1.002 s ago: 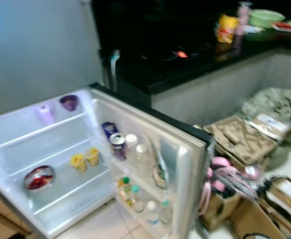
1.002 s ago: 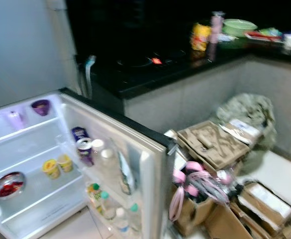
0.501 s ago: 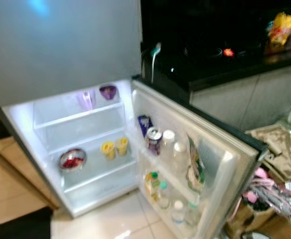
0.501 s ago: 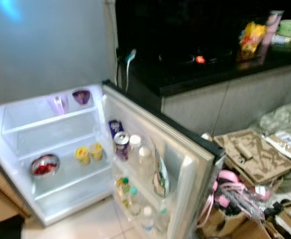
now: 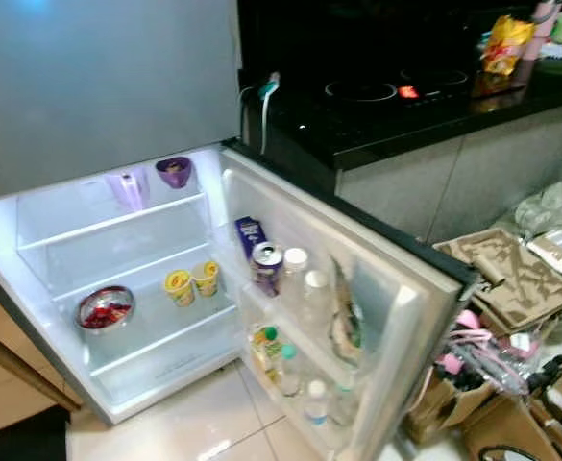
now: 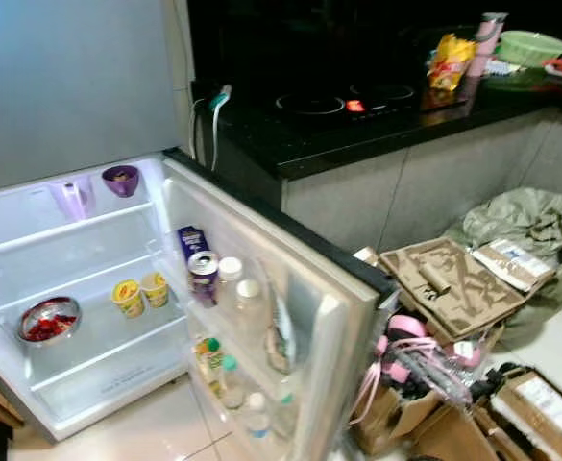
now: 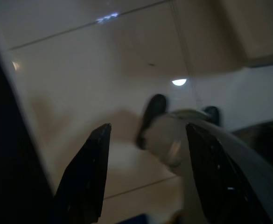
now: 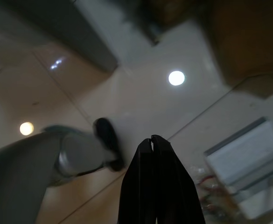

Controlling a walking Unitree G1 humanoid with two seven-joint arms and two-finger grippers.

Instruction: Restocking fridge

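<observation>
The small fridge (image 5: 117, 389) stands open on the floor with its interior lit. On its shelves are a purple cup (image 5: 175, 171), a lilac cup (image 5: 127, 189), two yellow tubs (image 5: 190, 282) and a metal bowl of red food (image 5: 105, 308). The open door (image 5: 396, 288) holds a blue carton (image 5: 250, 235), a drinks can (image 5: 266, 267), clear bottles (image 5: 314, 298) and more bottles (image 5: 281, 360) on the lower rack. My left gripper (image 7: 148, 128) hangs open over pale floor tiles. My right gripper (image 8: 152, 139) hangs shut over the tiles, holding nothing.
A black counter with a hob (image 5: 357, 91) runs behind the fridge, carrying a yellow snack bag (image 5: 506, 43) and a green bowl (image 6: 533, 46). Cardboard boxes (image 5: 497, 274), pink items (image 5: 473, 351) and a grey-green sack (image 6: 525, 216) crowd the floor right of the door. Wooden furniture (image 5: 2, 355) stands at left.
The whole picture has shifted as my head camera swung, first left and then back right. The fridge contents and the open door stand as before.
</observation>
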